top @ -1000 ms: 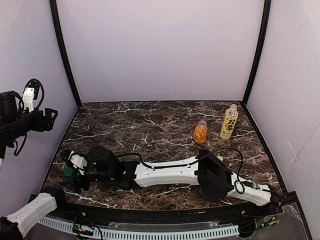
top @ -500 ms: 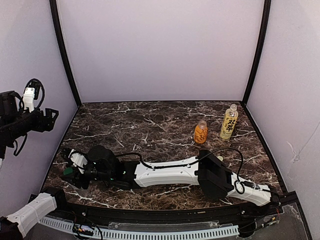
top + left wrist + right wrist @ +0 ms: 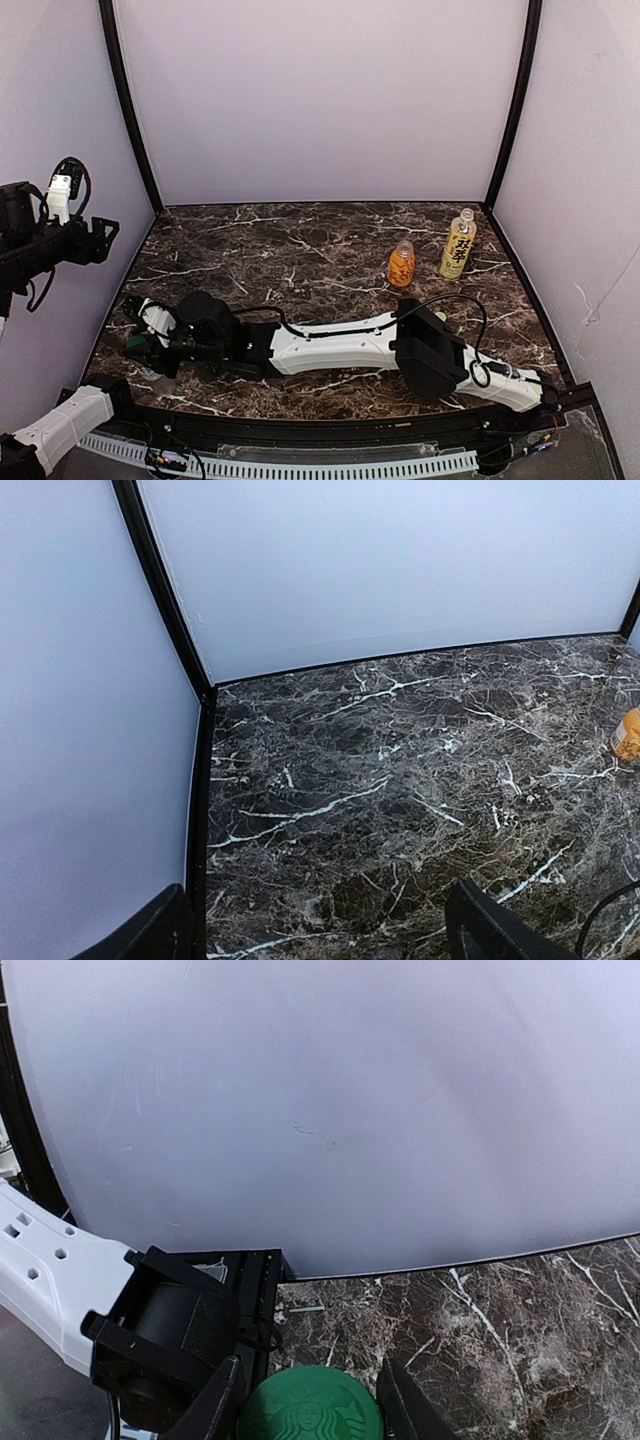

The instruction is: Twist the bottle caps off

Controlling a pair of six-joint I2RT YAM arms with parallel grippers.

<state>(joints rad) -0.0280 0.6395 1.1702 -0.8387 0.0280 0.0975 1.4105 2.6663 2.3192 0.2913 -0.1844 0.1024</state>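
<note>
Right gripper [image 3: 312, 1385]: jaws clenched on a green cap [image 3: 310, 1418]. One finger [image 3: 215, 1405] presses each side of the cap, and no gap shows on either side. The cap's top face points up and has a logo on it. The bottle body under the cap is hidden, so nothing can be said about it.

In the top view this grip sits at the near left corner of the dark marble table [image 3: 300, 250]. The right arm [image 3: 340, 348] lies low across the near edge, reaching from its base on the right to that corner. A black cable [image 3: 450, 300] loops over its elbow. Beyond the cap, the right wrist view shows the white side wall [image 3: 350, 1110] and, at the left edge, a white link of the left arm [image 3: 40, 1280] with a black joint.

Left gripper [image 3: 320, 935]: released, jaws wide apart, nothing between them, only bare marble underneath. It hangs raised by the left wall, off the table's left edge.

The other two bottles stand upright at the far right of the table, well away from both grippers. The short orange bottle [image 3: 401, 265] is just left of and slightly nearer than the tall yellow-labelled bottle [image 3: 458, 245], close to it but not touching. Whether their caps are on is too small to tell.
</note>
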